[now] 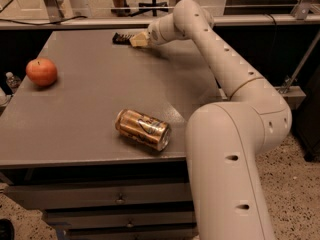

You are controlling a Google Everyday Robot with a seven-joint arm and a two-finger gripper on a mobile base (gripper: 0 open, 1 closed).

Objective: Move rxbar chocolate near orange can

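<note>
The rxbar chocolate (121, 37), a small dark flat bar, lies at the far edge of the grey table (90, 99). My gripper (138, 40) is right at the bar's right end, low over the table top, and hides part of it. The orange can (143, 129), golden with a silver rim, lies on its side near the table's front edge, far from the bar and the gripper.
A red-orange apple (41, 72) sits at the table's left side. My arm (225, 69) reaches across the table's right side from its base at the front right. Drawers (117, 199) are below the table top. A rail and chair legs stand behind the far edge.
</note>
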